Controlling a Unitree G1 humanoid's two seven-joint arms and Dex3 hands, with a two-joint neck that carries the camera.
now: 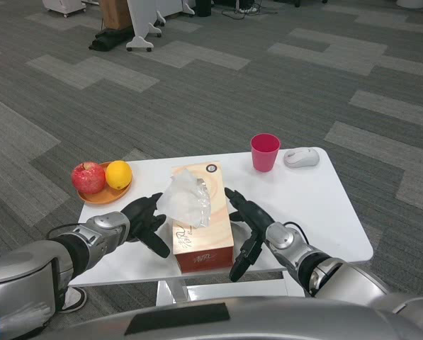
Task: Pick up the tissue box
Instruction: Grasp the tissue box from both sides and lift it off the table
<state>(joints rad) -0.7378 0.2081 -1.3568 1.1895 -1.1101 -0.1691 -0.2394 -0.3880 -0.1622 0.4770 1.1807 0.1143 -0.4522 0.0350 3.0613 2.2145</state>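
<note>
The tissue box (202,234), wood-patterned with a white tissue sticking up from its top, lies lengthwise in the middle of the white table (317,205). My left hand (146,222) is at the box's left side with fingers spread, close to or touching it. My right hand (247,230) is at the box's right side, fingers apart and pointing down along it. Neither hand has lifted the box; it rests on the table.
An orange plate (105,194) with a red apple (88,177) and an orange fruit (119,174) sits at the table's left back. A pink cup (265,151) and a white computer mouse (301,157) stand at the back right. Wheeled furniture stands far off on the carpet.
</note>
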